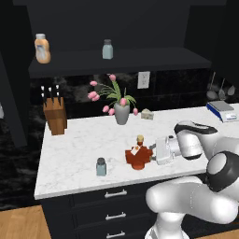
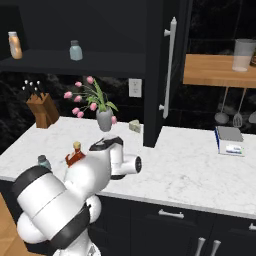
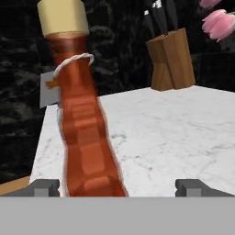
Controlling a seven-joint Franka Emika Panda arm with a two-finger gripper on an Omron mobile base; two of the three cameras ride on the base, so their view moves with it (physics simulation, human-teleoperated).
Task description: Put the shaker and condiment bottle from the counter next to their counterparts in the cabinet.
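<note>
The condiment bottle stands upright on the counter, near the front edge. The gripper is level with the bottle's lower body, approaching from the side. Its jaws are spread wide. In the hand view, the bottle stands between the fingertips, close to the left one, with no contact visible. The bottle's tan cap and white tag are visible above the ridged red-brown body.

The shaker stands on the counter just beside the bottle, on the side away from the gripper and nearer the front edge.

On the cabinet shelf above, the orange bottle with a white cap stands at the left, and the second shaker stands well apart from it toward the middle.

At the back of the counter stand a knife block and a vase of pink tulips.
</note>
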